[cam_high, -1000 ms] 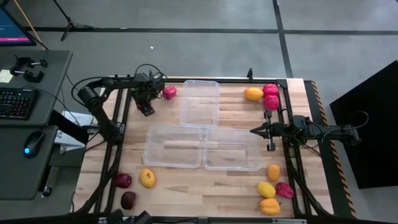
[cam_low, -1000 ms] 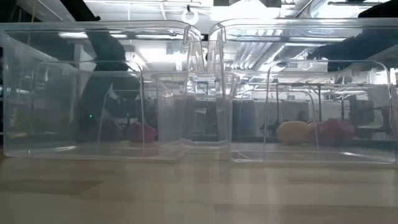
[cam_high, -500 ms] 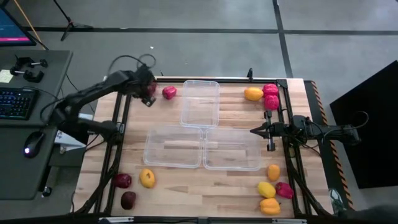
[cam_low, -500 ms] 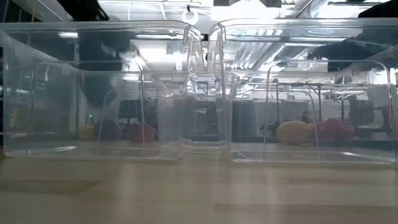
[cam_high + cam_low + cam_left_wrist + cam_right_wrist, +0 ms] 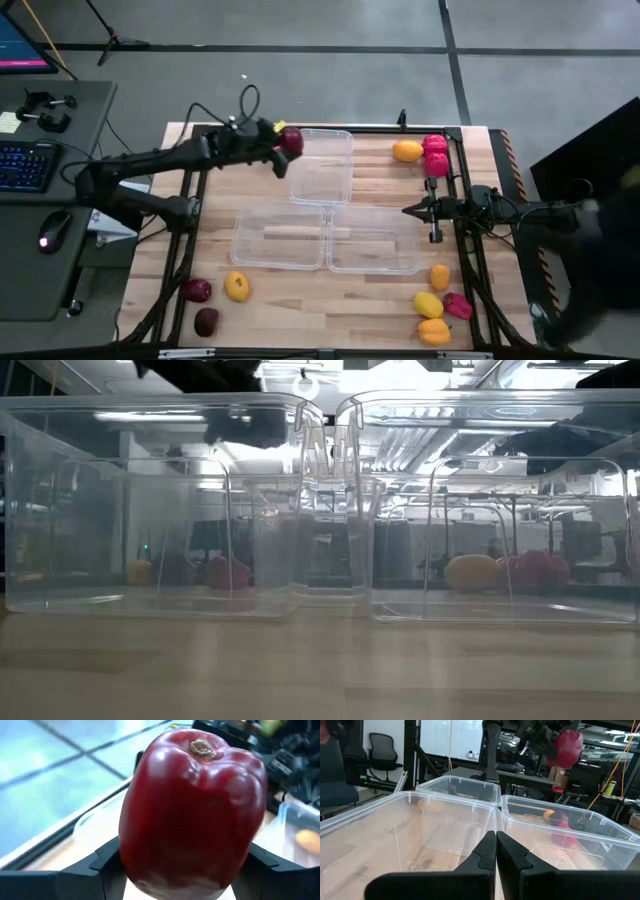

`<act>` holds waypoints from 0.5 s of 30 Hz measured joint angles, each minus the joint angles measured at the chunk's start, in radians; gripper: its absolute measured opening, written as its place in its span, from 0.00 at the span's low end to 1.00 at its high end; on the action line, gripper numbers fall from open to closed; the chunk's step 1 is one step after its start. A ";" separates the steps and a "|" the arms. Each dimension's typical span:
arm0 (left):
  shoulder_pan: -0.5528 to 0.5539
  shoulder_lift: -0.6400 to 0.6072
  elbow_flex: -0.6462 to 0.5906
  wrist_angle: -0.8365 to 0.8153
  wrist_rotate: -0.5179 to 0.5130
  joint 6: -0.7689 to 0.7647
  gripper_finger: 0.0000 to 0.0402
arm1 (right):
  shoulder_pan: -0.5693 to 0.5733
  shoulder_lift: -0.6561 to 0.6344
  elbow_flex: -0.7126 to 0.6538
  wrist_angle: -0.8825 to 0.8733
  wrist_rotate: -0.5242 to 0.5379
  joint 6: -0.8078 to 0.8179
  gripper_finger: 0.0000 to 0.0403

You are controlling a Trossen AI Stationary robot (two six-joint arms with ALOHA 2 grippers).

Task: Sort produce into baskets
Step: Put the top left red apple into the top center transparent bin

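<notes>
Overhead camera looks straight down, covering the whole table point(image 5: 300, 290) and both arms. Low camera sits at tabletop level, close behind two clear tubs point(image 5: 160, 500), facing the room. Left wrist camera is filled at close range by a red pepper point(image 5: 192, 812). Right wrist camera looks level across all three tubs; that pepper appears there too, farther off.

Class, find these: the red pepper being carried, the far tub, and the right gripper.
Red pepper point(image 5: 192, 815), left wrist view: middle of its skin.
Far tub point(image 5: 322, 186), high view: bare floor.
Right gripper point(image 5: 407, 210), high view: fingertips.
</notes>
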 joint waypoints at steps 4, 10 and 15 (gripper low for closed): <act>-0.029 0.034 0.000 0.070 -0.008 -0.029 0.65 | 0.000 0.000 0.000 0.000 0.000 0.000 0.00; -0.032 0.070 0.000 0.106 -0.006 -0.028 0.69 | 0.000 0.000 0.000 0.000 0.000 0.000 0.00; -0.031 0.127 0.000 0.187 0.058 -0.032 0.71 | 0.000 0.000 0.000 0.000 0.000 0.000 0.00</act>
